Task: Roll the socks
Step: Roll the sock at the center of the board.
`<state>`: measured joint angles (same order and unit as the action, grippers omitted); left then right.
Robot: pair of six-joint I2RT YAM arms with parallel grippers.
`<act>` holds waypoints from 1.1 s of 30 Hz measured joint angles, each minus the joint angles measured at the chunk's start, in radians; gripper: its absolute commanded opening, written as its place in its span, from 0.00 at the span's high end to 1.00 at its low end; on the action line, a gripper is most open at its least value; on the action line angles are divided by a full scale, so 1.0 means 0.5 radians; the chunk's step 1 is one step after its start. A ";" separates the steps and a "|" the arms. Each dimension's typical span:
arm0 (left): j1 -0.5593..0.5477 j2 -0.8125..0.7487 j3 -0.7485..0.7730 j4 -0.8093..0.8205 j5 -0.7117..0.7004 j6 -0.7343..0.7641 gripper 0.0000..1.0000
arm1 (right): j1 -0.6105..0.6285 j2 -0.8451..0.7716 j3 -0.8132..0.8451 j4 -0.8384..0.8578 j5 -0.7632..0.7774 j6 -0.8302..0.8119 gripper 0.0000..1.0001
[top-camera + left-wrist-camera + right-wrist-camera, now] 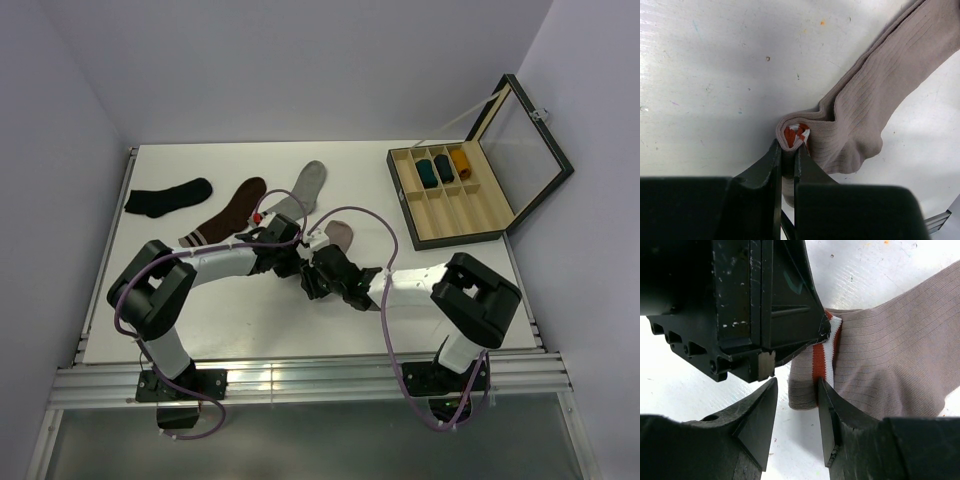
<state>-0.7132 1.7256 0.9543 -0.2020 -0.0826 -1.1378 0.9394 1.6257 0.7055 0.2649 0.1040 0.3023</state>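
1. left gripper point(788, 148): jaws shut tight on the rolled-in end of the pink sock point(880, 95). The red-and-white cuff point(796, 133) shows inside the small curl right at the fingertips.
2. right gripper point(795, 390): jaws stand apart and are not clamping. The folded edge of the pink sock sits in the gap. One finger point(840, 425) is against the fabric; the other point(755, 410) is clear of it, over bare table point(250, 320).
3. The two grippers meet tip to tip near the table's centre. From the right wrist, the left gripper's body fills the upper left, just above the right one's fingers.
4. The pink sock lies flat on the table, its ribbed body running away from the curl. Overhead only its far end shows past the wrists; the rest is under the arms.
5. grey sock point(305, 185): flat, just beyond the left wrist, toe toward the far edge. Its cuff end is partly hidden by a cable point(285, 200), so I cannot tell whether anything touches it there.
6. dark brown sock point(228, 210): pale striped cuff, flat, just left of the grey one.
7. black sock point(168, 197): further left, flat, apart from the brown one.
8. wooden box point(470, 225): far right, with its lid point(525, 140) tilted back. Three rolled socks point(443, 168) sit at the far ends of three neighbouring compartments: dark green, dark and yellow.
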 measured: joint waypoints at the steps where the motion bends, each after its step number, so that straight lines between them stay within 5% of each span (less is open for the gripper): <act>1: 0.000 0.000 0.000 0.000 0.000 0.000 0.98 | 0.000 0.001 0.003 -0.007 0.005 0.003 0.54; 23: 0.000 0.027 0.046 -0.043 0.005 0.019 0.98 | 0.021 0.082 0.125 -0.240 0.198 0.089 0.58; 28: 0.000 0.028 0.046 -0.042 0.007 0.018 0.92 | 0.029 0.082 0.127 -0.237 0.195 0.074 0.84; 33: 0.001 0.018 0.024 -0.015 -0.005 0.006 0.73 | 0.027 0.082 0.129 -0.231 0.171 0.082 0.98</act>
<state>-0.7128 1.7348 0.9661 -0.2096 -0.0849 -1.1347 0.9527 1.6665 0.7700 0.1493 0.1894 0.3435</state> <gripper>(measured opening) 0.225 0.079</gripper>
